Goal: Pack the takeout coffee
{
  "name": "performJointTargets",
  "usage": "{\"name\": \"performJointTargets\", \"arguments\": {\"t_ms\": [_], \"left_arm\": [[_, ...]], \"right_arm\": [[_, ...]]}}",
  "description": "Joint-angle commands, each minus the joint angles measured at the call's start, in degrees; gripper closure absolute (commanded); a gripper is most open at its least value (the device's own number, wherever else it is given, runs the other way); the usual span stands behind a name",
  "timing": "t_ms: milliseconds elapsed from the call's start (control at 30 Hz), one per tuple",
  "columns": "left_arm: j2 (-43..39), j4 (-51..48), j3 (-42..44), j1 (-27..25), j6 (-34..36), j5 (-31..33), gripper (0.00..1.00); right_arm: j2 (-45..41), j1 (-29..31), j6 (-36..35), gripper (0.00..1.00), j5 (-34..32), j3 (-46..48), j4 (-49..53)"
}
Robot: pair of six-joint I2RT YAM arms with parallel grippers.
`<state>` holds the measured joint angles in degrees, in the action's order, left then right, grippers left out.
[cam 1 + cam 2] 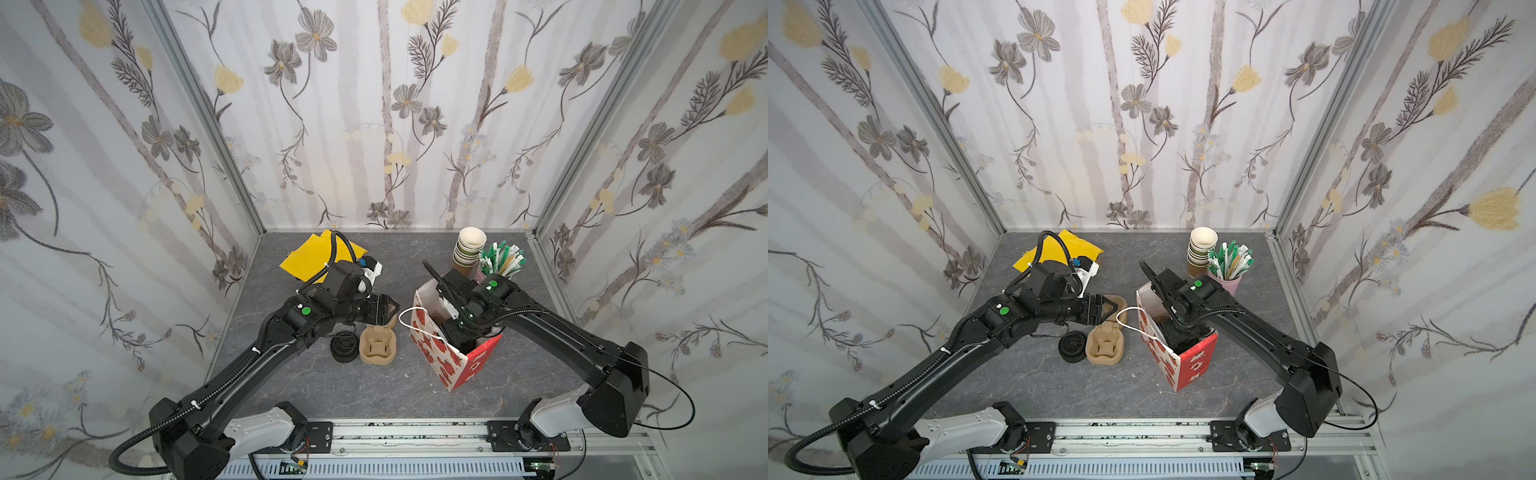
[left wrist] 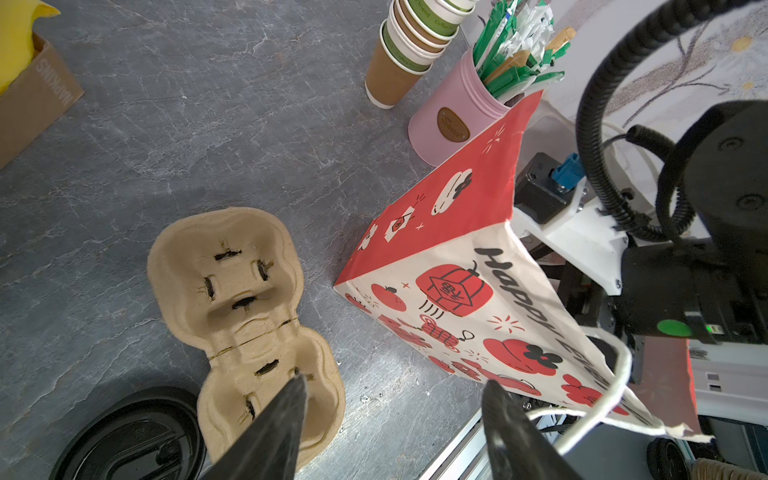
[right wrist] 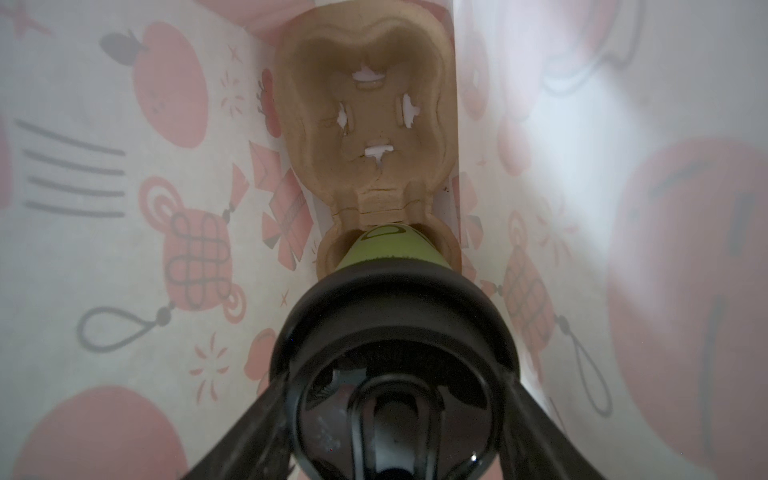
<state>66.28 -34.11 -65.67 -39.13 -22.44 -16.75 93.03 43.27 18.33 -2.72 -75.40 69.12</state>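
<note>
So the takeout coffee [image 3: 386, 249] is down inside the red-and-white gift bag [image 1: 440, 353], which stands on the right half of the desk [image 1: 332, 386], in front of the cup stack and pink stick holder at the far right corner. The right wrist view shows it sitting upright in the nearer well of a pulp cup carrier [image 3: 365, 104] lying on the bag's floor. I'd guess that's the point of the carrier: it stops the cup tipping over in there.

The right gripper [image 3: 399, 374] reaches straight down through the bag's mouth, jaws hugging both sides of the black lid. Whether they're actually squeezing it or only standing around it, I can't tell.

The left gripper [image 2: 395, 380] hovers just beside the bag's near rim and string handle [image 1: 409, 320], above a second carrier [image 1: 377, 345] on the desk. Its jaws are spread fairly wide, with nothing in them. My read is it's parked there to steady the bag's mouth if needed.
</note>
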Motion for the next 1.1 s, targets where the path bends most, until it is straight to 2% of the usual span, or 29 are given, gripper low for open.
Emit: {"name": "performJointTargets", "arguments": {"t_ms": [0, 300, 633, 1067], "left_arm": [[-0.2, 1.8, 0.1, 0.1, 0.7, -0.4, 0.33], [-0.4, 1.8, 0.0, 0.1, 0.7, -1.4, 0.32], [-0.7, 2.5, -0.4, 0.1, 1.4, -8.2, 0.31], [-0.2, 4.6, 0.3, 0.2, 0.9, -9.4, 0.34]], "right_arm": [[0.4, -0.1, -0.6, 0.33, 0.2, 1.1, -2.3], [0.5, -0.3, -0.8, 0.33, 0.6, 3.0, -3.4], [0.8, -0.4, -1.2, 0.33, 0.9, 2.5, -3.6], [0.0, -0.3, 0.1, 0.33, 1.3, -1.0, -0.2]]}}
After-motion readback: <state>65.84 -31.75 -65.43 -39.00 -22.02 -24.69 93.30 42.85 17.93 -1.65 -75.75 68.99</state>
